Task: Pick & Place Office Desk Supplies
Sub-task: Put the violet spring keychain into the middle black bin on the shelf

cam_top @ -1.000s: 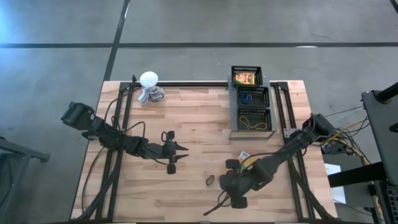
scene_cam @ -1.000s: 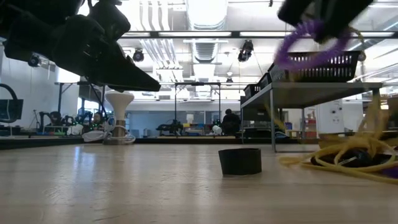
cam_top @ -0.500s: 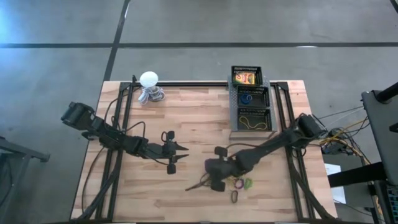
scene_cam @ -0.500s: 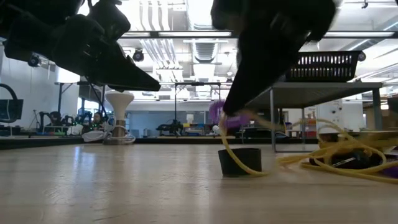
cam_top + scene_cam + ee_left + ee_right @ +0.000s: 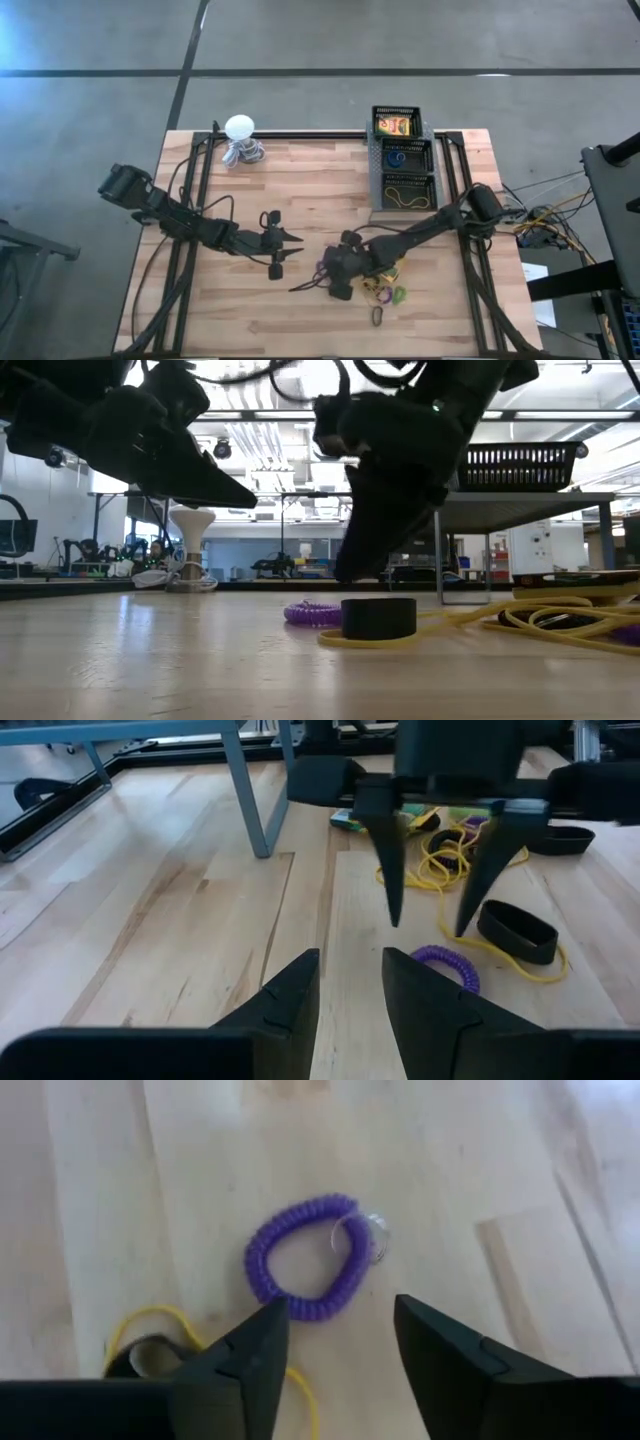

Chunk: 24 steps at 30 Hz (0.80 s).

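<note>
1. Right gripper (image 5: 335, 1345) hung just above the pale wooden table top (image 5: 310, 185), near mid-table, fingers spread apart and gripping nothing.
2. Lay flat on the wood directly below those fingers: purple coiled plastic ring (image 5: 305, 1258) with a small clear loop on one side, touched by neither finger.
3. Just beside the ring: thin yellowish rubber band (image 5: 160, 1320) looping round a black oval band (image 5: 517, 930).
4. Left gripper (image 5: 350, 985) waited over the table's left half, well apart from the ring, fingers partly open, nothing between them.
5. Shown only by the high view: black mesh tray with three compartments (image 5: 427, 165) at the far edge, holding a yellow-and-green cardboard box (image 5: 395, 126), a blue ring (image 5: 396, 158) and a yellow band (image 5: 404, 197); also a white ball-topped object on a grey coil (image 5: 240, 140) at the far left.
6. Shown by the low view: purple ring resting on the wood beside the black band, gripper clear above.
7. Shown by the left wrist view: tangle of yellow bands (image 5: 445, 855) beyond the right gripper.
</note>
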Each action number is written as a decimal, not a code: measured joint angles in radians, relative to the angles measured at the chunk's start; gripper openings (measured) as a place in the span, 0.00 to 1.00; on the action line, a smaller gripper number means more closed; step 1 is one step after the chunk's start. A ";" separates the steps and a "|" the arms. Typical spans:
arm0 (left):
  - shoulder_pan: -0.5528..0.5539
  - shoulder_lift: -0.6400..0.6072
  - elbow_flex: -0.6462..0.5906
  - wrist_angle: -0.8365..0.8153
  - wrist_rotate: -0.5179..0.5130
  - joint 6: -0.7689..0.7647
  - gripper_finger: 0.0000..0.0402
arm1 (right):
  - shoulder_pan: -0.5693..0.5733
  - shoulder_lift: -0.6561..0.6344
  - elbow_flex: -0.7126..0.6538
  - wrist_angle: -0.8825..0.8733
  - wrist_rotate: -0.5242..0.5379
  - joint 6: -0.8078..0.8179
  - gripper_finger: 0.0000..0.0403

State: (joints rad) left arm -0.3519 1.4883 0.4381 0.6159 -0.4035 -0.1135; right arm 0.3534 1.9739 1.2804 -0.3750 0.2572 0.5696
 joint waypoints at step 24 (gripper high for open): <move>0.000 0.000 0.000 0.000 0.000 0.000 0.29 | 0.023 0.098 0.019 0.115 -0.054 -0.296 0.10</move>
State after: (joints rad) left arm -0.3515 1.4883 0.4381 0.6163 -0.4035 -0.1135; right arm 0.3763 2.0724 1.2998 -0.2596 0.2034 0.2741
